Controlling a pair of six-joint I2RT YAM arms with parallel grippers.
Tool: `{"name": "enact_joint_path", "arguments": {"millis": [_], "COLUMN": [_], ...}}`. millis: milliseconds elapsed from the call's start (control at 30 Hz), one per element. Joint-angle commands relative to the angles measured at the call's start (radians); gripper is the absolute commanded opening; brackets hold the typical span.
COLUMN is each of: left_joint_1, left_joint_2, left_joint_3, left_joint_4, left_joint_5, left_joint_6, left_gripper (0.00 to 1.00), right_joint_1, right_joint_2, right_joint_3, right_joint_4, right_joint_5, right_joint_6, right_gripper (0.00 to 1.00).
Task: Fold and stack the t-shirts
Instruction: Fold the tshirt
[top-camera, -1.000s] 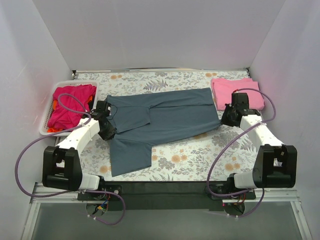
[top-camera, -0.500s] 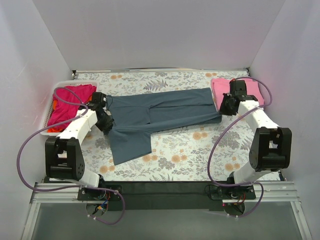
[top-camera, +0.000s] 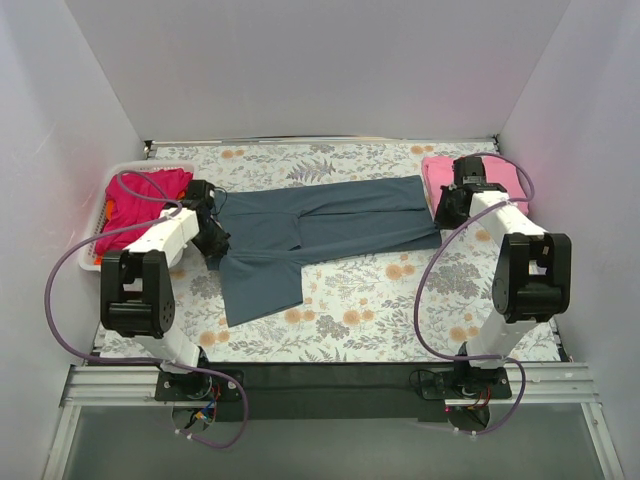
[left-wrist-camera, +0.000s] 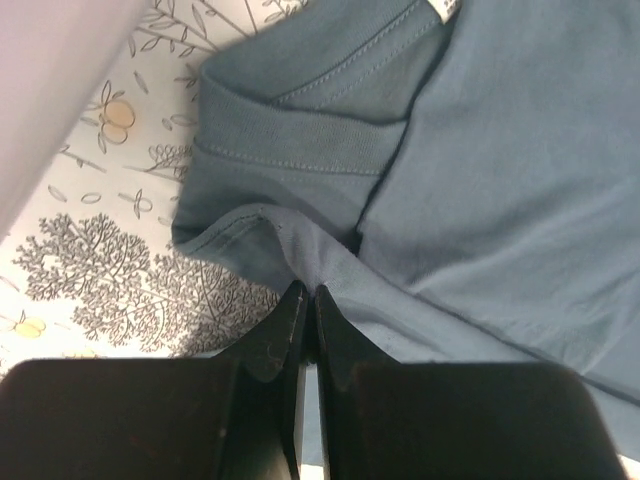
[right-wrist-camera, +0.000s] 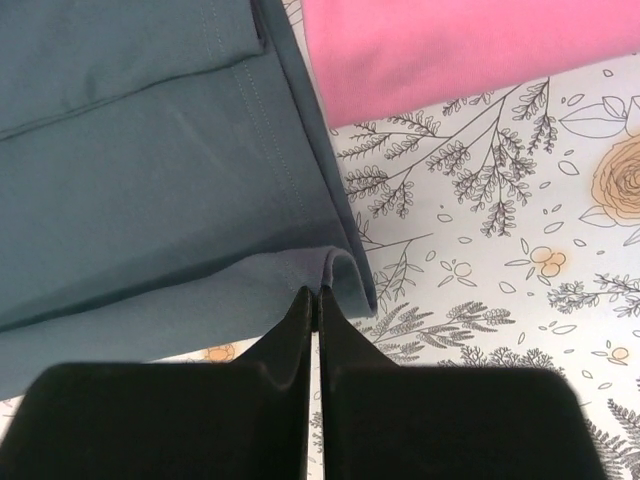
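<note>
A dark slate blue-grey t-shirt (top-camera: 320, 225) lies across the middle of the table, folded lengthwise, one sleeve (top-camera: 258, 288) spread toward the front. My left gripper (top-camera: 212, 243) is shut on its left edge; the wrist view shows the cloth (left-wrist-camera: 480, 150) pinched between the fingertips (left-wrist-camera: 308, 300) near the collar. My right gripper (top-camera: 447, 212) is shut on the shirt's right hem corner (right-wrist-camera: 345, 270). A folded light pink t-shirt (top-camera: 440, 180) lies at the back right, also in the right wrist view (right-wrist-camera: 450, 50). Magenta and orange-red shirts (top-camera: 140, 205) fill the basket.
A white slotted basket (top-camera: 88, 255) stands at the left wall. The table has a floral cloth (top-camera: 400, 300). White walls close in left, right and back. The arm bases sit at the near edge.
Both grippers moved toward the back, carrying the shirt's near edge over it, so the shirt is now narrower front to back. The front sleeve slid back with it.
</note>
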Motion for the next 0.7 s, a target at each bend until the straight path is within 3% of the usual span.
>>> {"name": "enact_joint_path", "arguments": {"millis": [0, 667], "left_joint_1": [0.011, 0.048], "left_joint_2": [0.006, 0.025], "left_joint_3": [0.050, 0.039], "left_joint_4": [0.026, 0.082], "left_joint_5": [0.000, 0.000], "left_joint_6": [0.011, 0.011], "left_gripper": [0.06, 0.08], "right_joint_1": [-0.008, -0.028], "right_joint_2": [0.019, 0.115], "right_joint_3": [0.054, 0.088], "right_joint_4": [0.001, 0.047], "right_joint_5": [0.015, -0.038], "right_joint_6": [-0.011, 0.012], "right_gripper": [0.02, 0.08]}}
